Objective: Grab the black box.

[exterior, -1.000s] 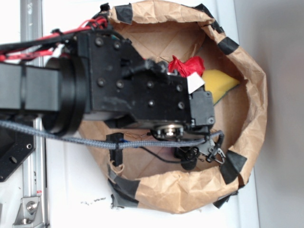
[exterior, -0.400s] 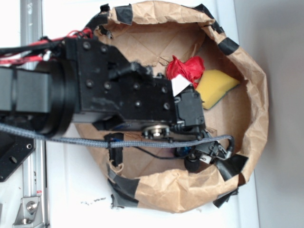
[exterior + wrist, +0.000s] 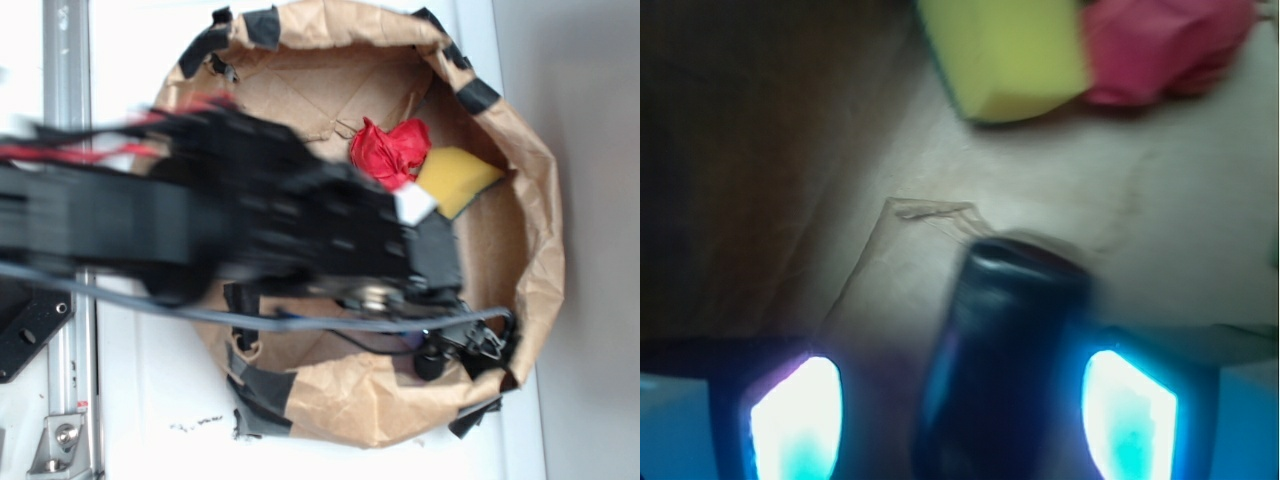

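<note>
Claw fingers spread apart, black box sitting between them, closer to the right one; contact unclear through blur. Box lies on the brown paper floor of the bag. Beyond the box, well apart, a yellow sponge touches a red cloth. Exterior view: arm reaches in from the left, motion-blurred, over the bag's middle. Bag stands on white worktop.

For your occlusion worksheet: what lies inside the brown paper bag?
Inside the brown paper bag: a yellow sponge, a crumpled red cloth, and a glossy black box between the gripper fingers. The blurred arm covers the bag's left half.
</note>
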